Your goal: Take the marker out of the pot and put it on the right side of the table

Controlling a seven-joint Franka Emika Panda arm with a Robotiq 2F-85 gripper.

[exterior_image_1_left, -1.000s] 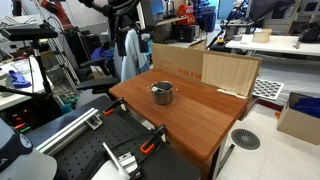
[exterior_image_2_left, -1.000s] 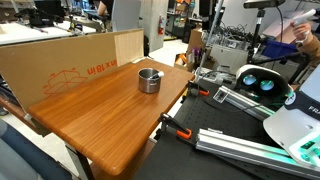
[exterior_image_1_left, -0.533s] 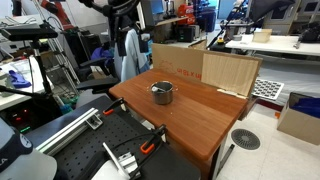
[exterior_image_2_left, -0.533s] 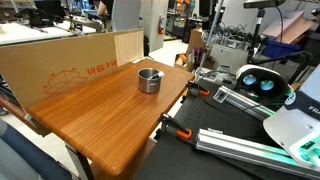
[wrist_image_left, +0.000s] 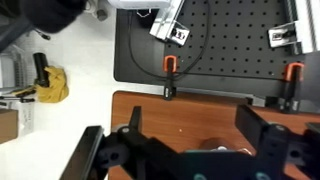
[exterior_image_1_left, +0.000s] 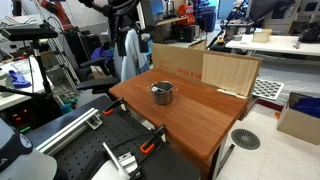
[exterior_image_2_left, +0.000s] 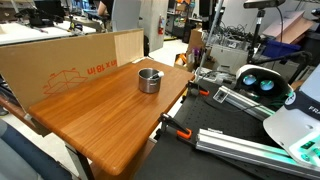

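Note:
The silvery pot stands upright near the middle of the reddish-brown table in both exterior views. A small whitish stick, the marker, lies inside the pot; it is too small to make out well. In the wrist view my gripper is open and empty, high above the table, fingers wide apart. Only a sliver of the pot's rim shows at the bottom edge there, mostly hidden by the gripper body. The marker's white end just shows in the wrist view.
A cardboard wall stands along the table's far side. A black perforated bench with orange clamps adjoins the table's edge. The white robot base and metal rails lie on that bench.

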